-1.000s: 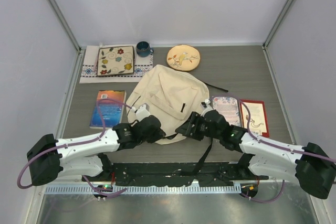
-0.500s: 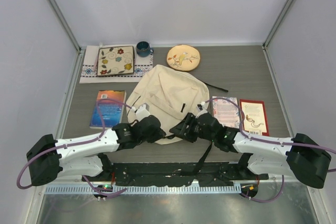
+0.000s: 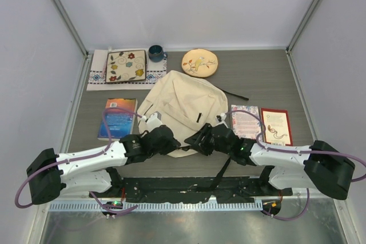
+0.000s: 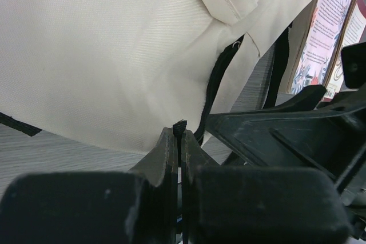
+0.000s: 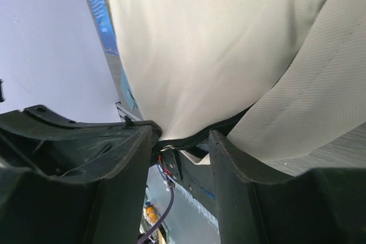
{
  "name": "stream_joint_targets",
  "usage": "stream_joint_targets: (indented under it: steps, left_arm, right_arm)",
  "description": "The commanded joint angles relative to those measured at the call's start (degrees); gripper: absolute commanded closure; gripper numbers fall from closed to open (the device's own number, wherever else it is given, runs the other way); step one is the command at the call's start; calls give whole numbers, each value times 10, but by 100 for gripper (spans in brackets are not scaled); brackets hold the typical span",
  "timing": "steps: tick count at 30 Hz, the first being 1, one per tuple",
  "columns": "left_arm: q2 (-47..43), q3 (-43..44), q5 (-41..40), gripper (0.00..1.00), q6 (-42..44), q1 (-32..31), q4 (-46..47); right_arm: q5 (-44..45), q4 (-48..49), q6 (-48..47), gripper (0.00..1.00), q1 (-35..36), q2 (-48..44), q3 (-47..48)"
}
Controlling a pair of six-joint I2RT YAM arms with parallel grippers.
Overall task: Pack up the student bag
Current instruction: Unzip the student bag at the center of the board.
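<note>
At the student bag's near edge, the left gripper pinches a small black tab, while the right gripper sits with fingers apart around the zipper edge.

No legible text; blue book print too small.

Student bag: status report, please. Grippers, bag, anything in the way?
Left gripper shut on black tab at student bag near edge. Right gripper open, straddling zipper. Bag flat on table, books beside it. No obstruction seen.
</note>
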Motion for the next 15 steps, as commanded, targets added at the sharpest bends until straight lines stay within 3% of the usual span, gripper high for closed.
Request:
stream_joint_targets:
  steps: [1, 15]
  left_arm:
    - [-7, 5, -10, 100, -1, 0, 14]
    - [-7, 2, -12, 100, -5, 0, 18]
  right_arm:
    - [-11, 36, 27, 51, 9, 24, 22]
    - [32, -44, 71, 51, 31, -37, 33]
